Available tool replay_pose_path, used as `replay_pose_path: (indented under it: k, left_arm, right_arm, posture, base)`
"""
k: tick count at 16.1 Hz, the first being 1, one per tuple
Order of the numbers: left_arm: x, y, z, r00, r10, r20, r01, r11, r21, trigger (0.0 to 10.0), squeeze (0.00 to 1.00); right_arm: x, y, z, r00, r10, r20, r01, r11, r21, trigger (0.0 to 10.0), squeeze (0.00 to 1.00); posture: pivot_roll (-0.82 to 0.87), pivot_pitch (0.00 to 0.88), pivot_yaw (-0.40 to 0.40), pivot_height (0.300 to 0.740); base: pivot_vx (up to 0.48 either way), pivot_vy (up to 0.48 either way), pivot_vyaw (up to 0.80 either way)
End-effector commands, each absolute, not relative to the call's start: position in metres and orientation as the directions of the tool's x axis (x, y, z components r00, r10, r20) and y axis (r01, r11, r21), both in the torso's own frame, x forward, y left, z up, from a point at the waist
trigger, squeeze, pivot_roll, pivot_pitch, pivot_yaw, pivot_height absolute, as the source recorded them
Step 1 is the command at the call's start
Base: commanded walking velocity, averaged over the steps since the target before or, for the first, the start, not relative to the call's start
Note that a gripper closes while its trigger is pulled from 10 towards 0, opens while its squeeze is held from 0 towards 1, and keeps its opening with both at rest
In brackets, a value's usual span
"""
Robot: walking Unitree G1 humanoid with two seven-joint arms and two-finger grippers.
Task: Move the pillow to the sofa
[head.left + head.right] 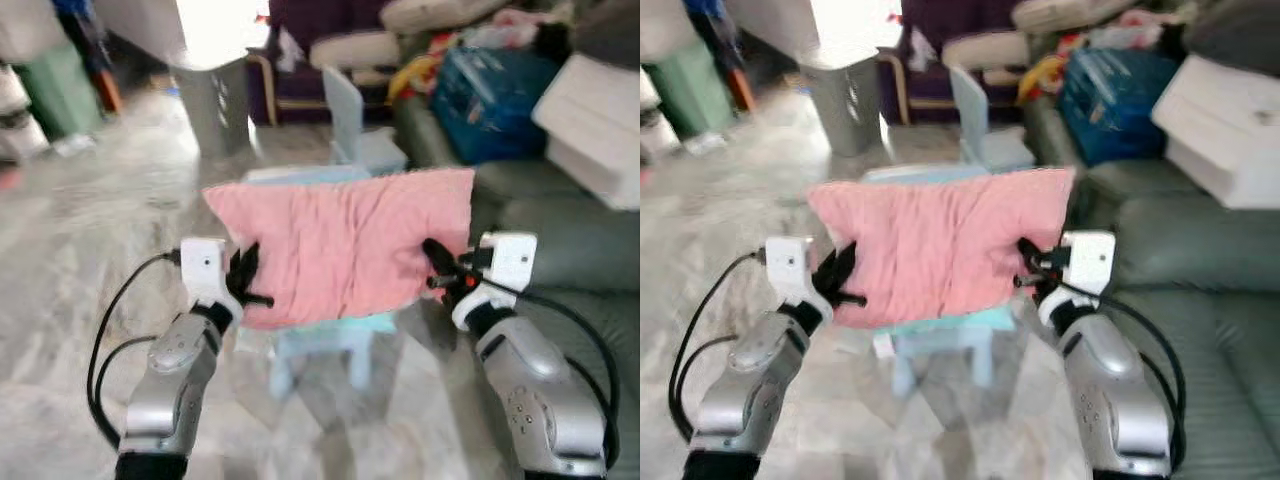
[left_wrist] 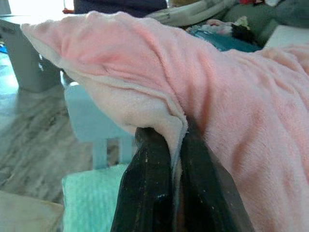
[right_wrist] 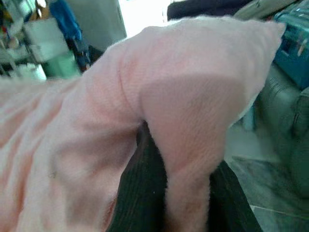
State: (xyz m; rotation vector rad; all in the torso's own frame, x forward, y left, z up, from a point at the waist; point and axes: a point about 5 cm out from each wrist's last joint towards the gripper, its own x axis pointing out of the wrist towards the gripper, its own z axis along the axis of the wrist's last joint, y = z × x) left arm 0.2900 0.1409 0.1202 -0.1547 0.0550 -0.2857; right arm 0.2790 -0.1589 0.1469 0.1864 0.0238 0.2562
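The soft pink fleece pillow (image 1: 345, 245) is hanging in the air between the two arms, spread flat and facing the camera, above a small pale blue plastic chair (image 1: 335, 345) that is standing on the grey marbled floor (image 1: 90, 230).

The left tool (image 1: 250, 285) is gripping the pillow's lower left edge; in the left wrist view its two black fingers (image 2: 147, 188) are pressing together with the seam of the fabric caught between them.

The right tool (image 1: 440, 265) is gripping the pillow's right edge. In the right wrist view, a fold of pink fleece is running down between its fingers (image 3: 137, 193), which are clamping it from both sides.

The grey-green leather sofa (image 1: 570, 250) is lying to the robot's right, just beside the right arm and apart from the pillow. A white box (image 1: 590, 125) and a blue bag (image 1: 490, 90) are sitting on its far end. A grey bin (image 1: 215, 100) is standing further back on the floor.
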Motion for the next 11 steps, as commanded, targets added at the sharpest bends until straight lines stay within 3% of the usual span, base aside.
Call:
replay_pose_path:
  k: [1, 11]
  left_arm:
    - [0.2924, 0.1424, 0.1268, 0.959, -0.283, -0.009, 0.279, 0.949, -0.147, 10.0, 0.0]
    - [0.2923, 0.1407, 0.1248, 0.959, -0.283, -0.013, 0.278, 0.948, -0.153, 10.0, 0.0]
  right_arm:
    - [0.2804, -0.1498, 0.155, 0.957, 0.289, 0.036, -0.29, 0.939, 0.186, 10.0, 0.0]
    - [0.2807, -0.1505, 0.1554, 0.956, 0.293, 0.034, -0.294, 0.939, 0.178, 10.0, 0.0]
  posture:
    - [-0.17, 0.0, 0.032, 0.74]
    - [-0.17, 0.0, 0.026, 0.74]
  base:
    - [-0.311, 0.0, 0.0]
    - [-0.283, 0.0, 0.0]
